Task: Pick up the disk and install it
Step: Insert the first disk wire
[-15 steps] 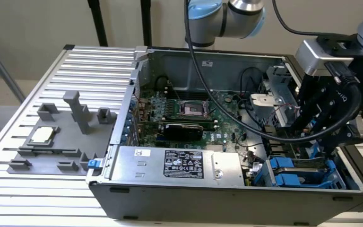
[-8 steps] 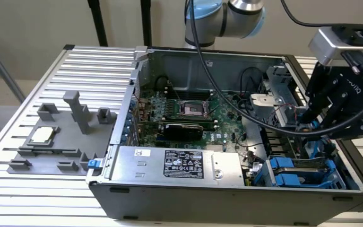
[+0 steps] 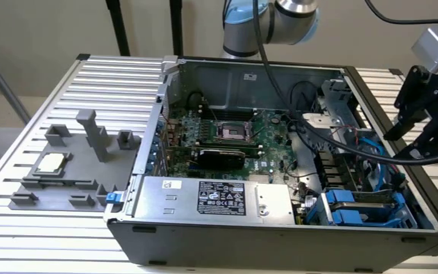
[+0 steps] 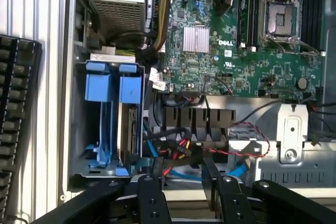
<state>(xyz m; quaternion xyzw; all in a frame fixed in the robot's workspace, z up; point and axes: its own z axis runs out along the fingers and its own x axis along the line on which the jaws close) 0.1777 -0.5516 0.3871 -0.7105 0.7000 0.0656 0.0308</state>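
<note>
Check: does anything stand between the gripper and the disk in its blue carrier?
Nothing visible does. The open gripper hangs over red and blue cables beside the drive cage; the disk stands on edge in that cage, its top uncovered. The cables run beside it, not across.

Bright blue is being shown by the carrier rails of the disk (image 3: 352, 216). Green is being displayed by the motherboard (image 3: 268, 134). A black-and-white label is being carried by the silver box (image 3: 272, 202). Black is being worn by the claw (image 4: 184, 174), and pale ribbed stripes are being shown by the surface (image 3: 44, 251).
</note>
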